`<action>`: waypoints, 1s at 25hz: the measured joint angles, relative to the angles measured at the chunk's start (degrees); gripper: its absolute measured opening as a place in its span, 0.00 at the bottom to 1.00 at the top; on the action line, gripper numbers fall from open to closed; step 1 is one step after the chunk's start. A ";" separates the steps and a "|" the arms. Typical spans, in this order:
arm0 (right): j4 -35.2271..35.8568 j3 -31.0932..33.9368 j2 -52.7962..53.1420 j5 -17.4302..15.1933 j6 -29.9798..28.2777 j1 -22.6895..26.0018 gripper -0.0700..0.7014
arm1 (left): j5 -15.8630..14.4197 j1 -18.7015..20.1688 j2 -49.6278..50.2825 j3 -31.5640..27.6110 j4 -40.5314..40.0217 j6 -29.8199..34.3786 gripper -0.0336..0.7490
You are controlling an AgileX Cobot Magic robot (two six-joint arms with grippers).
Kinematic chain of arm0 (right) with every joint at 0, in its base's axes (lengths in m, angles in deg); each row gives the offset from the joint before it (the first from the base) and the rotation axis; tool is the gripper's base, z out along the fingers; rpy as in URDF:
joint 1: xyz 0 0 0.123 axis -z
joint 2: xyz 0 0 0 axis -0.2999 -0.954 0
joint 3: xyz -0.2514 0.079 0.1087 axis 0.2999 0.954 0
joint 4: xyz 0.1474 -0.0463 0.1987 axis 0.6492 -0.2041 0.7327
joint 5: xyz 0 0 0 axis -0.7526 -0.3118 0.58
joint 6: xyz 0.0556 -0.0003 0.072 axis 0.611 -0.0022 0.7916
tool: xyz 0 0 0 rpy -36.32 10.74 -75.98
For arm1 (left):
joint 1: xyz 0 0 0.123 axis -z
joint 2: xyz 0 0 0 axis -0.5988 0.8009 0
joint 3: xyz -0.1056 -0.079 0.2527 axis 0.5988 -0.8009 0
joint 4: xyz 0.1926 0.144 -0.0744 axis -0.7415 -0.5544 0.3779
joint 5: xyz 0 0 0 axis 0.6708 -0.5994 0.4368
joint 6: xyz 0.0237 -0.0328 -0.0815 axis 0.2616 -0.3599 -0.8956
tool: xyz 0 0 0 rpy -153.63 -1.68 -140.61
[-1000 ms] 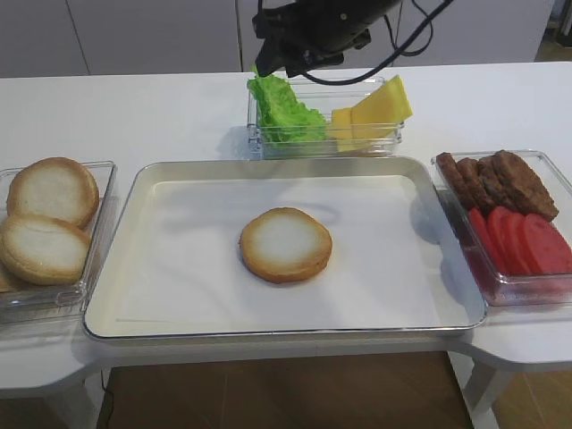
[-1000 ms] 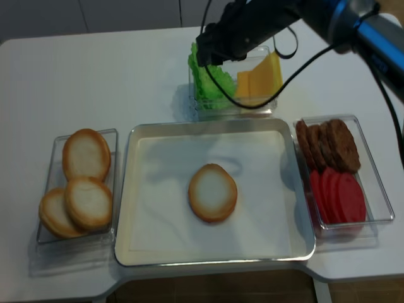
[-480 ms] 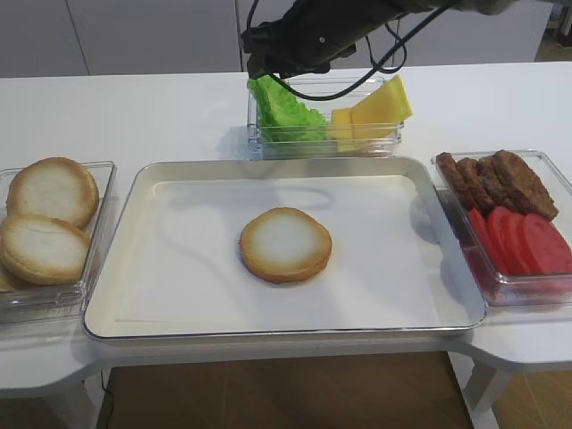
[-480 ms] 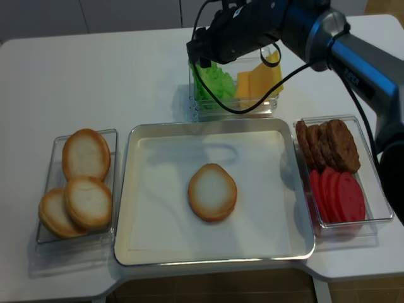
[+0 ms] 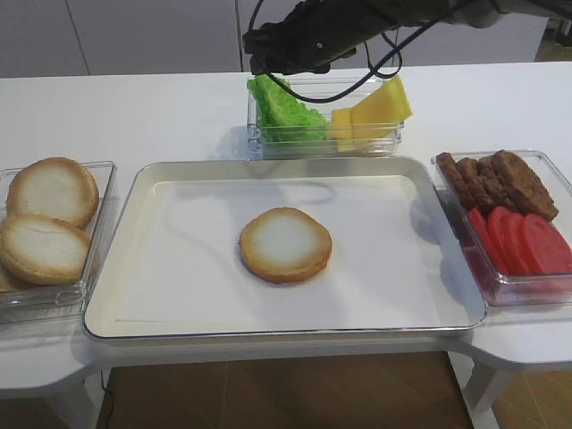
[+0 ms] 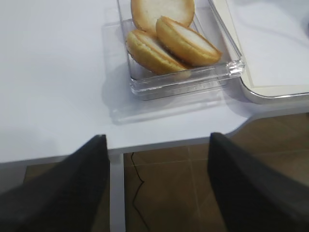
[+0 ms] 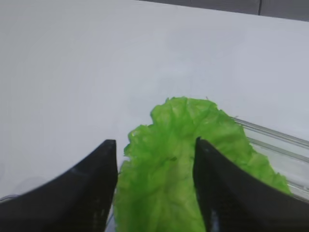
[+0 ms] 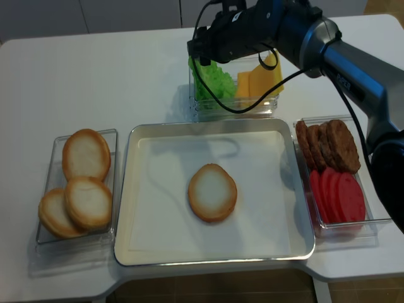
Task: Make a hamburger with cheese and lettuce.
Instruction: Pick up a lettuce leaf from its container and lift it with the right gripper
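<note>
The hamburger point(image 5: 285, 244) so far consists of a single bun half lying cut face up near the middle of the metal tray point(image 5: 134, 192), which rests on the white counter point(image 5: 134, 112); nothing is stacked on it. The lettuce point(image 5: 281, 109) stands in the left portion of a clear container point(image 5: 324, 143) placed just beyond the far edge of the tray, with the cheese point(image 5: 380, 107) slices leaning in the right portion of the same container. The right end effector point(image 7: 154, 188) is positioned over the lettuce; in the right wrist view its two dark fingers point(image 7: 89, 193) are spread, one on each side of the leaf's upper ruffled edge, with a gap visible between at least the left finger and the leaf, so no grip is established. Whether the right-hand finger touches the leaf cannot be determined. In the high views the arm reaches in from the right, over the container. The left end effector point(image 6: 154, 193) is spread wide and holds nothing, at the near left counter edge beside a clear bin of spare buns point(image 6: 166, 41). A further clear bin on the right of the tray holds meat patties point(image 5: 496, 179) at the far end and tomato slices point(image 5: 527, 243) at the near end.
</note>
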 joint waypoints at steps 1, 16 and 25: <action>0.00 0.00 -0.11 0.23 0.00 0.00 0.61 | 0.00 0.00 0.00 0.00 0.00 0.00 0.65; 3.65 -0.10 -1.20 0.56 0.00 -0.03 0.61 | 0.00 0.00 0.00 0.00 0.00 0.00 0.65; 7.29 -0.10 -1.43 0.56 -2.48 -0.03 0.61 | 0.00 0.00 0.00 0.00 0.00 0.00 0.65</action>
